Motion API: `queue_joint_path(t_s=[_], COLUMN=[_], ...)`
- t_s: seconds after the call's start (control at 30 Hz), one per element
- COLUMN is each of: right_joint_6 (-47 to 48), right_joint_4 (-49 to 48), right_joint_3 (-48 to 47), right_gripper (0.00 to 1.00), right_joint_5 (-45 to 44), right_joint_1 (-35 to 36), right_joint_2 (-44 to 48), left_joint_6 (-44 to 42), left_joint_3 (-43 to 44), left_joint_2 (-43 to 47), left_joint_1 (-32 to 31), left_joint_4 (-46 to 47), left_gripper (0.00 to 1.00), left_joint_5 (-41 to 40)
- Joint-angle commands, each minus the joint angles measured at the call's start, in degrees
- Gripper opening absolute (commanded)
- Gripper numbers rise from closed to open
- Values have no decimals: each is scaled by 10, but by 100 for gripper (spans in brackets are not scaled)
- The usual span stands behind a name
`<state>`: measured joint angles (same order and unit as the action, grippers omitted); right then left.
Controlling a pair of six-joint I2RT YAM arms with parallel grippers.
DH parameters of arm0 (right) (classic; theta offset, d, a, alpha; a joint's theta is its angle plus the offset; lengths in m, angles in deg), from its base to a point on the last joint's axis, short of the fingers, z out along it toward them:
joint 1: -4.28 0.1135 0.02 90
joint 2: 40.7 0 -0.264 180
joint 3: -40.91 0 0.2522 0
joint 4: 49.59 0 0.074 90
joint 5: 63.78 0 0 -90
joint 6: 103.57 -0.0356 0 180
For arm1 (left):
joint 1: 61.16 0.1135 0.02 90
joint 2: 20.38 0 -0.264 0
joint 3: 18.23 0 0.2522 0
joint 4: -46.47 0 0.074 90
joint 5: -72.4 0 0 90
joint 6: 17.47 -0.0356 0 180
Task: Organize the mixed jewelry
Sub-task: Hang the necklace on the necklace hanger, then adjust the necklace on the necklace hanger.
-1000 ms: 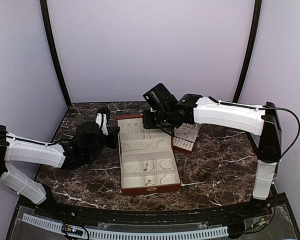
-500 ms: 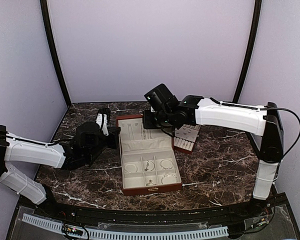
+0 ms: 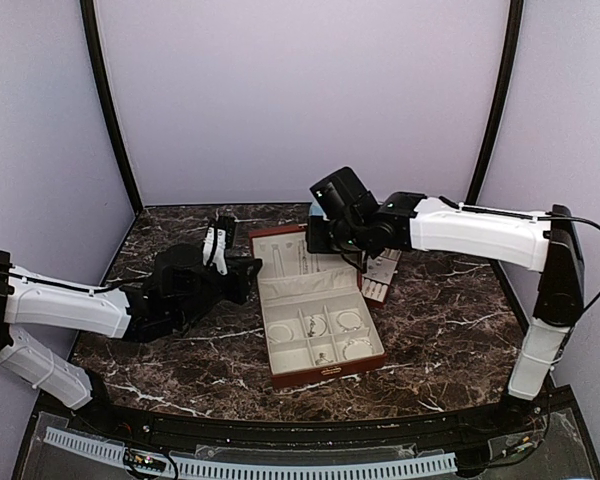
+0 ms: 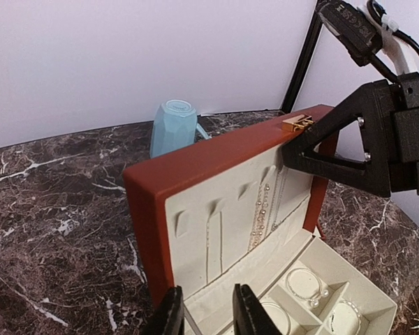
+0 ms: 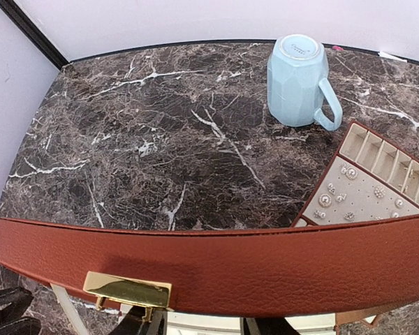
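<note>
The reddish-brown jewelry box (image 3: 325,375) stands open, its lid (image 4: 216,157) upright. The mixed jewelry is spread out: thin chains (image 4: 265,209) hang on the lid's cream lining, a bracelet hoop (image 4: 304,283) and rings (image 3: 325,325) lie in the compartments, and small studs (image 5: 346,171) sit on the cream tray (image 5: 359,206). My left gripper (image 4: 206,317) is open, its fingers astride the box's left wall by the hinge. My right gripper (image 5: 204,326) is open at the lid's top edge (image 5: 265,269), beside the gold clasp (image 5: 126,289).
A pale blue mug (image 5: 300,80) stands upside down on the marble behind the box. The slotted tray (image 3: 380,275) lies right of the box under the right arm. Black frame posts (image 3: 105,100) and purple walls close in the back and sides.
The box has slid to the right along with both arms. Both grippers have opened from a shut hold, the left on the box wall and the right on the lid.
</note>
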<state>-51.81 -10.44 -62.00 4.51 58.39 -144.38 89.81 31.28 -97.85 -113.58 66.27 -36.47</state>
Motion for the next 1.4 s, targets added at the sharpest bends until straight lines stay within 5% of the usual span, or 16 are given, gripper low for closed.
queue_joint_path(t_s=[0.0,0.5,1.37], right_joint_6=[-2,24,27], right_joint_4=[-31,-129,-163], right_joint_3=[18,136,126], right_gripper=[36,33,14], right_joint_5=[-19,45,37], right_joint_1=[-6,-8,-10], right_joint_2=[28,110,17], left_joint_6=[6,14,34], left_joint_3=[21,19,64], left_joint_2=[9,35,-14], left_joint_1=[-3,-3,33], left_joint_4=[-6,-32,-48], left_gripper=[28,38,46], left_joint_5=[11,7,50])
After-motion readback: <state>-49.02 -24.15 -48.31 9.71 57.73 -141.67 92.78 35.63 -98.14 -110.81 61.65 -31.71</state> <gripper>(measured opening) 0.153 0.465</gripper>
